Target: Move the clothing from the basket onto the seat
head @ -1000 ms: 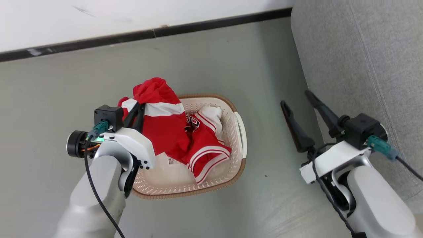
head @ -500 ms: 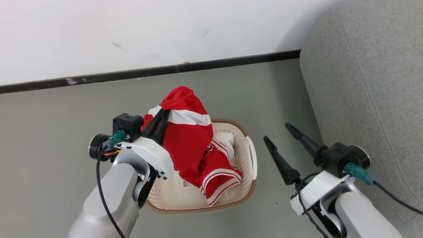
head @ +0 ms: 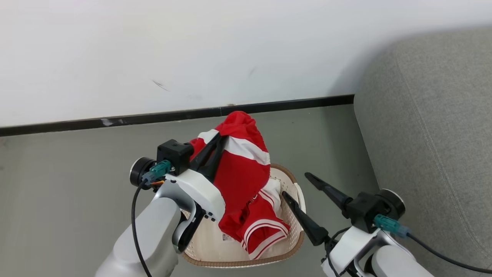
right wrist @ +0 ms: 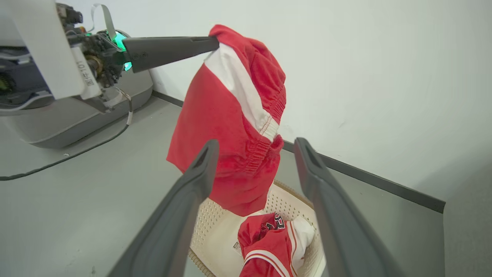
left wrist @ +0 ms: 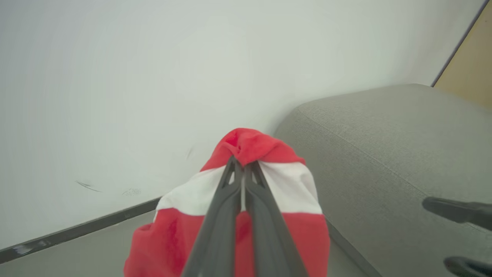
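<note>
Grips a red garment (head: pixel 242 169) in the left claw (head: pixel 221 137), fingers pinched together on its white band, high above the basket (head: pixel 230 264). Has a second garment (head: pixel 265 227), red with white stripes, crumpled inside the basket. Holds the right claw (head: pixel 296 184) spread wide, clasping nothing, at the basket's right rim. Shows the grey seat (head: pixel 430 134) well right of the basket.

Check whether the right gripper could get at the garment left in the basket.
Probably yes. The right gripper is open and empty beside the basket; the remaining garment lies uncovered on that side, and the held garment hangs from the left gripper further left.
</note>
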Available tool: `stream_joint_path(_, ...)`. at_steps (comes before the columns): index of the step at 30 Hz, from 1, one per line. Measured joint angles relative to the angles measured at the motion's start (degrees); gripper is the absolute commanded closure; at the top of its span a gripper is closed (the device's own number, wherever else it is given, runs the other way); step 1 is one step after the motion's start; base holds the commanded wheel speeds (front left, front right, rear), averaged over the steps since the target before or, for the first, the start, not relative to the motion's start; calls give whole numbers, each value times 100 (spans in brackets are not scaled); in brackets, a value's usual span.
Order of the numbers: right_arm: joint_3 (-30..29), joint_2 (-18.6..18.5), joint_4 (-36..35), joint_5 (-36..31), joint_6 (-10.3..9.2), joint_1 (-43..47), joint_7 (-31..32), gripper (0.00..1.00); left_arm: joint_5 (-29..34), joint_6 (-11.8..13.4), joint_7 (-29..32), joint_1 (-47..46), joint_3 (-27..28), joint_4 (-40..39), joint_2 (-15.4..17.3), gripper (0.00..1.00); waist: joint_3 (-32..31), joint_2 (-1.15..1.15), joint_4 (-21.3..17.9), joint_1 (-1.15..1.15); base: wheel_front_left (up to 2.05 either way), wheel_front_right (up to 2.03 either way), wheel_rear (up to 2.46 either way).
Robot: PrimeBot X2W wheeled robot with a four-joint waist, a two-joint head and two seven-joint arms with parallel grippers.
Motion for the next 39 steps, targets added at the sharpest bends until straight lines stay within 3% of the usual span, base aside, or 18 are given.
stream_joint_path(19,11,-177,-144,-119,0,29,0,0,-102,283,353,243,-466,-857,19,100,-492,0,252,0,0,0,0)
stream_joint_path(39,140,-101,-269,-249,0,89,0,0,-104,561,762,453,-977,-1738,38,100,-557,0,294,0,0,0,0)
